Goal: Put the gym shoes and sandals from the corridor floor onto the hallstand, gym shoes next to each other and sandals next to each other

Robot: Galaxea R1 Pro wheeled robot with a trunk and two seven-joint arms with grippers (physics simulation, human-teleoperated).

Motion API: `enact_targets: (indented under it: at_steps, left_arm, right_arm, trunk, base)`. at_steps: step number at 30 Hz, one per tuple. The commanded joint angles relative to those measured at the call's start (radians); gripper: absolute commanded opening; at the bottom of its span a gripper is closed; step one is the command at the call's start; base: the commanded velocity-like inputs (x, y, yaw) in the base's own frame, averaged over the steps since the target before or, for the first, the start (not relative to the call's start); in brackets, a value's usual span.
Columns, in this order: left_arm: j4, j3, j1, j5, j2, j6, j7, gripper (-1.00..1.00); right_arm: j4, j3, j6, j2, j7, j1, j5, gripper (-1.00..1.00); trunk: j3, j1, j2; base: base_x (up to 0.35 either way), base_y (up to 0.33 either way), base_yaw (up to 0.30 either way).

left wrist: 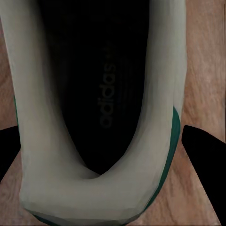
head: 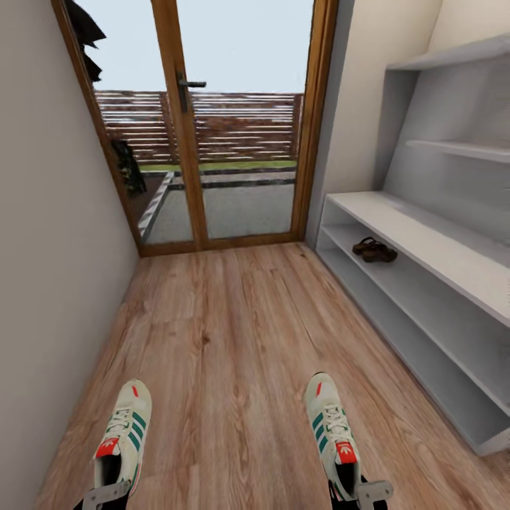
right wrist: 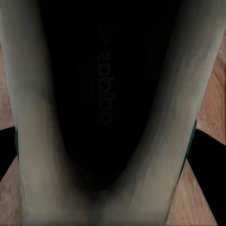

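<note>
Two white gym shoes with green stripes point away from me at the bottom of the head view. My left gripper (head: 106, 494) is shut on the heel of the left gym shoe (head: 122, 439). My right gripper (head: 363, 492) is shut on the heel of the right gym shoe (head: 331, 432). In the left wrist view the shoe's heel opening (left wrist: 101, 94) sits between dark fingers (left wrist: 207, 165). The right wrist view shows the other shoe's heel (right wrist: 106, 103) between its fingers (right wrist: 209, 165). Both brown sandals (head: 375, 250) lie side by side on the middle shelf of the hallstand (head: 439, 248), at the right.
The corridor floor (head: 234, 319) runs ahead to a wood-framed glass door (head: 212, 142). A plain wall (head: 49, 248) closes the left side. Thin grey wall shelves (head: 460, 149) hang above the hallstand on the right.
</note>
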Motion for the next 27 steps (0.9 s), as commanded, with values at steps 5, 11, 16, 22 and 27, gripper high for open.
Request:
enact_targets:
  at_steps: [5, 11, 16, 22, 27]
  left_arm:
    - [0.0, 0.008, -0.001, -0.008, 0.0, -0.004, -0.006, -1.0]
    - [0.0, 0.008, -0.001, -0.008, -0.001, -0.004, -0.006, -1.0]
    - [0.0, 0.008, -0.001, -0.008, -0.001, -0.004, -0.006, -1.0]
    - [0.0, 0.008, -0.001, -0.009, -0.002, -0.004, -0.007, -1.0]
    - [0.0, 0.008, -0.001, -0.009, -0.001, -0.004, -0.007, -1.0]
  right_arm:
    - [0.0, 0.009, -0.003, -0.001, -0.005, -0.001, -0.007, -1.0]
    - [0.0, 0.009, -0.003, -0.001, -0.005, -0.001, -0.007, -1.0]
    - [0.0, 0.009, -0.003, -0.001, -0.005, -0.001, -0.007, -1.0]
    - [0.0, 0.009, -0.003, -0.001, -0.005, -0.001, -0.007, -1.0]
    - [0.0, 0.009, -0.003, -0.001, -0.005, -0.001, -0.007, -1.0]
  trunk:
    - [-0.001, 0.0, 0.0]
    - [-0.001, 0.0, 0.0]
    - [-0.001, 0.0, 0.0]
    - [-0.001, 0.0, 0.0]
    - [-0.001, 0.0, 0.0]
  base:
    - [0.336, 0.112, -0.263]
    - [0.322, 0.167, -0.263]
    - [0.289, 0.226, -0.263]
    - [0.301, 0.186, -0.263]
    - [0.328, 0.107, -0.263]
